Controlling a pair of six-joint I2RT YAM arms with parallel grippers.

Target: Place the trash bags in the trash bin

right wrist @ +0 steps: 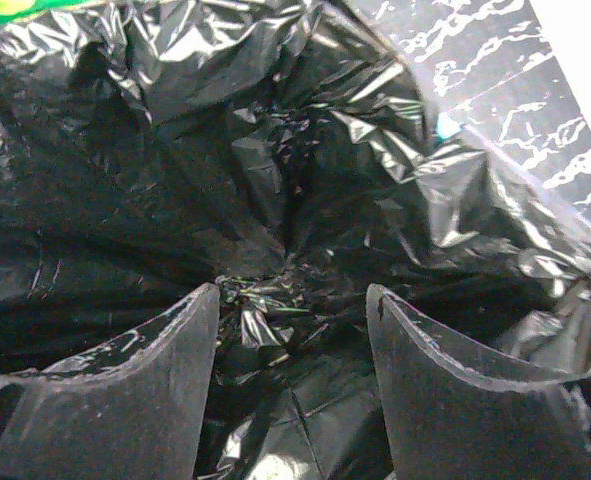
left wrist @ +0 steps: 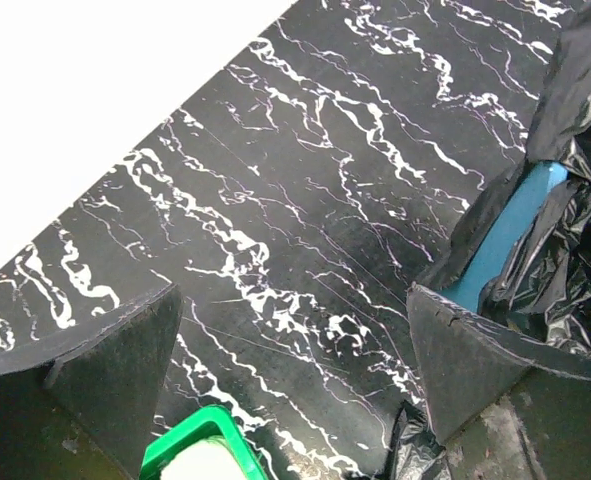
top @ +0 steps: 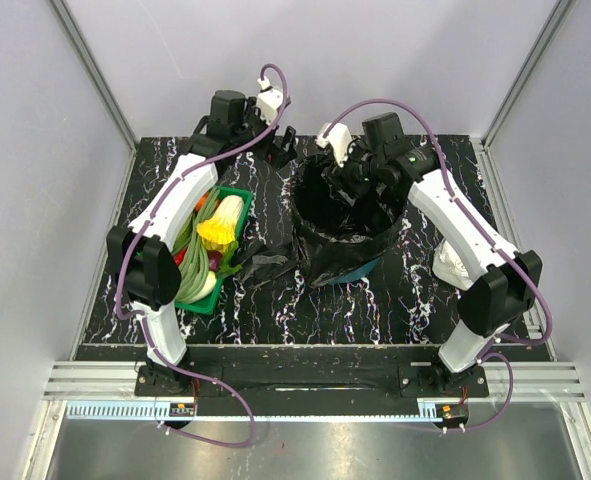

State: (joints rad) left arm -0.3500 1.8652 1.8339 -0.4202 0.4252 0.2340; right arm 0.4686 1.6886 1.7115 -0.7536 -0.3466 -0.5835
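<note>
The teal trash bin [top: 363,268] stands mid-table. A bucket-sized black trash bag [top: 340,215] lines it and hangs over its rim. A smaller crumple of black film [top: 265,266] lies on the table between bin and tray. My right gripper [top: 352,178] is open, lowered into the bin's far side. In the right wrist view it [right wrist: 290,300] is empty, with glossy bag film [right wrist: 275,130] all around. My left gripper [top: 281,150] is open and empty at the back of the table, left of the bin. The left wrist view shows it [left wrist: 293,300] over bare table, beside the bin's teal rim [left wrist: 505,235].
A shallow green tray [top: 237,196] of vegetables sits left of the bin, under my left arm; its corner shows in the left wrist view [left wrist: 190,440]. A white object [top: 453,262] lies right of the bin by my right arm. White walls enclose the black marbled table [top: 415,300].
</note>
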